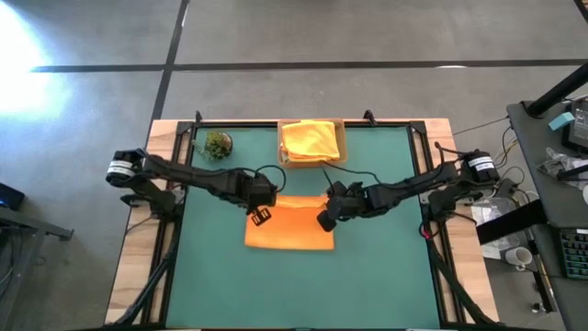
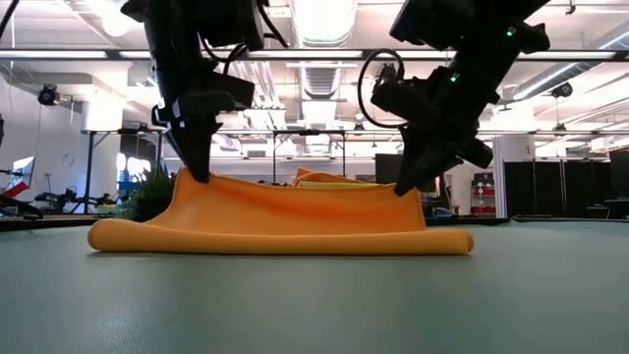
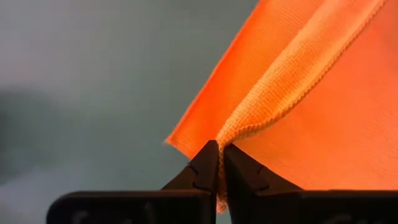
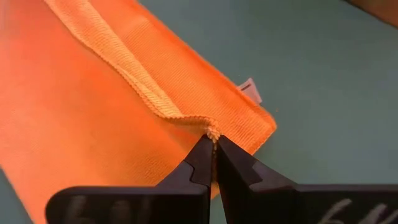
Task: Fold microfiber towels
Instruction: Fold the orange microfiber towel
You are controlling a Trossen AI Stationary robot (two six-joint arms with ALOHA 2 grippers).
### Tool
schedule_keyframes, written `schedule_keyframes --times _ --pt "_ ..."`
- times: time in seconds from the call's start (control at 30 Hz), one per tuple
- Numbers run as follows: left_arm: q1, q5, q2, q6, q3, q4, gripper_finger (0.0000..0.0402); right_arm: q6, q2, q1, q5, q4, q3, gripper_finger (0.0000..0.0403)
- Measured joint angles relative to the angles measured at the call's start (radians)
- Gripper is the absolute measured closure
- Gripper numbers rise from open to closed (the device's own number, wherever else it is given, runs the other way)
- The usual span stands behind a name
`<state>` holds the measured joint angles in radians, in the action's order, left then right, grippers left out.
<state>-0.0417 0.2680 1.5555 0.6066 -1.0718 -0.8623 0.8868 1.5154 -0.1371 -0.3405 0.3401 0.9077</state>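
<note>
An orange microfiber towel (image 1: 289,230) lies on the green mat, doubled over. Its lower layer lies flat, the rounded fold (image 2: 285,241) faces the table's near edge, and the upper layer rises to both grippers. My left gripper (image 1: 261,217) is shut on the upper layer's left corner. My right gripper (image 1: 326,221) is shut on its right corner. The edge between them sags a little in the low view. Yellow-orange towels lie folded in a stack in the tan tray (image 1: 342,138) at the far edge. My left gripper (image 3: 219,147) pinches the hemmed edge of the upper layer at its left corner (image 3: 231,134) between its two fingertips, coming steeply from above. That corner is lifted off the lower layer (image 3: 205,106), which stays on the mat. My right gripper (image 4: 212,142) pinches the hemmed edge at the upper layer's right corner (image 4: 211,132) at its fingertips, slanting down from the table's right. The corner is held just above the lower layer (image 4: 242,118), whose own corner lies flat on the mat.
A small green plant (image 1: 219,144) stands at the far left of the mat (image 1: 386,276). Black rails (image 1: 432,184) run along both sides of the mat. Bare mat lies between the towel and the near edge.
</note>
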Motion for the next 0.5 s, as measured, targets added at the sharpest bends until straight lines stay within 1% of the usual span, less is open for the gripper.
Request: schedule_keyframes --times 0.13,0.4,0.5 --pt "0.021 0.001 0.000 -0.021 0.000 0.003 0.0379 0.015 0.000 0.008 0.000 0.000 0.000 0.0394" --pt "0.042 0.003 0.000 -0.021 0.000 0.017 0.0301 0.034 0.007 0.023 0.000 0.002 -0.001 0.0394" --pt "0.050 -0.002 0.000 -0.019 -0.001 0.014 0.0277 0.042 0.017 0.039 0.000 0.005 -0.001 0.0394"
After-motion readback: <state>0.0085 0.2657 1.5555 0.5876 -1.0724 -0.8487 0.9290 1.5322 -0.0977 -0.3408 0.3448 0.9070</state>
